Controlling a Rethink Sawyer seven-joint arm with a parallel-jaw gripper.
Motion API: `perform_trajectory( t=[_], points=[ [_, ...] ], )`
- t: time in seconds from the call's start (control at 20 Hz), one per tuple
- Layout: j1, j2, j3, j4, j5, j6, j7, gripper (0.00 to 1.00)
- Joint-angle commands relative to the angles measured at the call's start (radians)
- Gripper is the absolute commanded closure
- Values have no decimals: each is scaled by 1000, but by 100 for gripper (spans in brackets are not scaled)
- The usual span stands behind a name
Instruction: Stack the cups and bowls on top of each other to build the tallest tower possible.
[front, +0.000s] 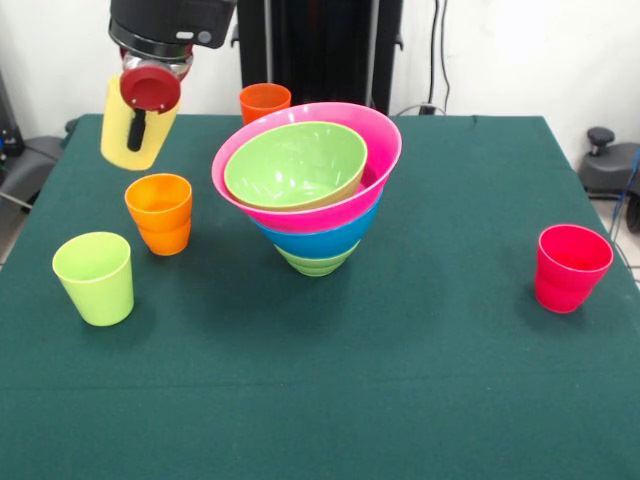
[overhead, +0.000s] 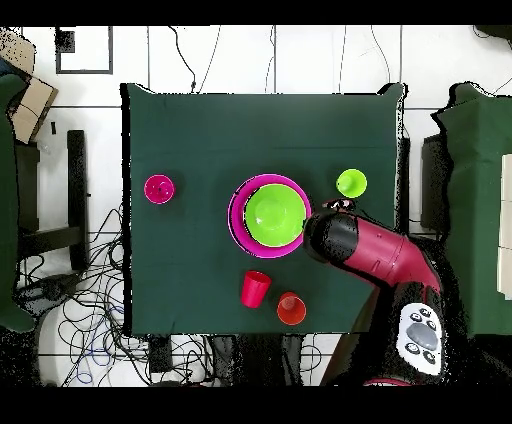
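One pale yellow cup (front: 138, 128) held aloft in tool (front: 150, 92), tower (front: 307, 190) beside

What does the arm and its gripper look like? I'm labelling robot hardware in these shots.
In the overhead view the arm is a thick rounded link in dark red with a black end cap, and a light grey panel with dark buttons sits near its base. In the front view the wrist is a black cylinder with a silver ring, and the gripper shows a round red disc with a black stub.
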Motion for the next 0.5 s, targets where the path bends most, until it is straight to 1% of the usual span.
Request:
perform_trajectory(
  t=[0.05, 0.5],
  points=[
    [34, 4, 39, -75, 30, 125, 58, 100],
    [64, 23, 18, -115, 53, 159, 73, 100]
  ],
)
